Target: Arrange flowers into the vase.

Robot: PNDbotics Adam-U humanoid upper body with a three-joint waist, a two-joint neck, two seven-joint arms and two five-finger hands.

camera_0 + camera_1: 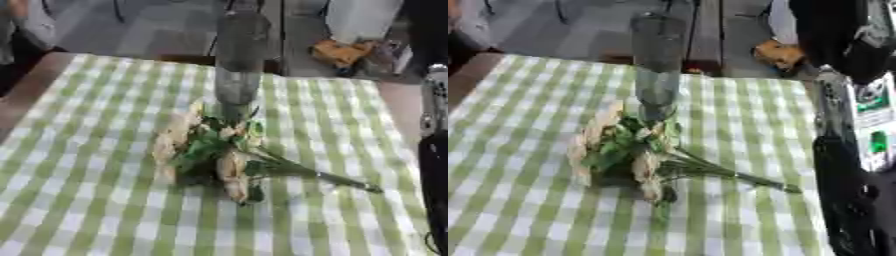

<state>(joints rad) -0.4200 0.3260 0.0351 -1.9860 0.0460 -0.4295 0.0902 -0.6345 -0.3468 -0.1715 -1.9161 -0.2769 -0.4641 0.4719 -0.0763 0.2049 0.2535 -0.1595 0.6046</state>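
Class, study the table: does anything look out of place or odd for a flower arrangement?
Yes. The flowers lie flat on the checked cloth, stems pointing right, in front of the upright glass vase, which holds none. Nothing looks spilled or broken.

My arm (433, 165) runs down the frame's right edge; flowers (219, 155) lie mid-frame on the checked cloth (79, 190), below the upright vase (238, 65).

You have open checked cloth (79, 165) to the left and front of the flowers (219, 155), while the tall vase (238, 65) stands just behind them, perhaps touching, and the right arm (846, 190) crowds the right edge.
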